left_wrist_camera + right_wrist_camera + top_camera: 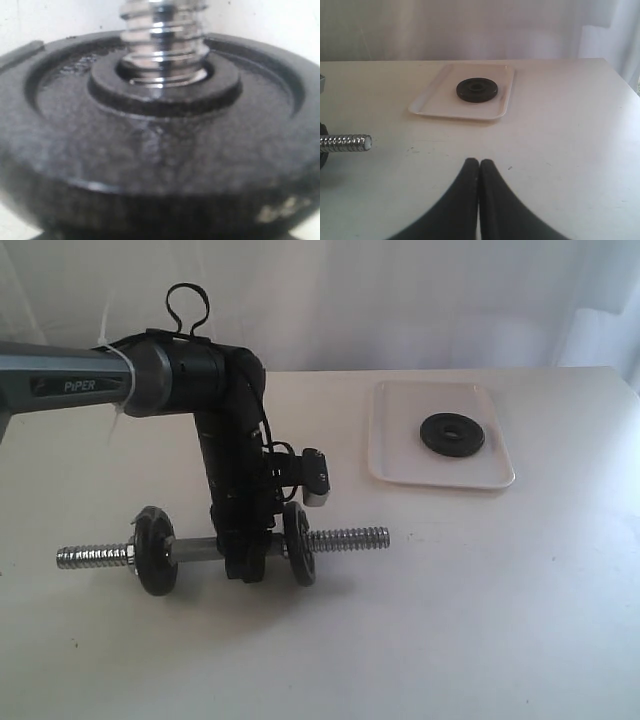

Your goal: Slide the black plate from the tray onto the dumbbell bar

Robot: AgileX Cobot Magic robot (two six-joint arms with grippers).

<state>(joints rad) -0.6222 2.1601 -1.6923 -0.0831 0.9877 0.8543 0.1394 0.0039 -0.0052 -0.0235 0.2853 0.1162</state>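
Note:
The black plate (452, 434) (477, 90) lies flat in the white tray (395, 468) (434, 106) at the back right. The dumbbell bar (345, 538) lies across the table's left half, carrying two look-alike black discs, one at the left (155, 550) and one at the right (298, 543). My left gripper (245, 562) reaches down between those discs and is shut on the bar's middle. Its wrist view is filled by one disc (160, 150) with the threaded bar end (162, 30) poking through; the jaws are hidden there. My right gripper (479, 162) is shut and empty, raised well over the table, facing the tray.
A silver collar nut (128, 556) sits on the bar outside the left disc. The bar's bare threaded end (345, 143) points toward the tray side. White curtains hang behind the table, whose right edge (620, 80) runs well away from the tray.

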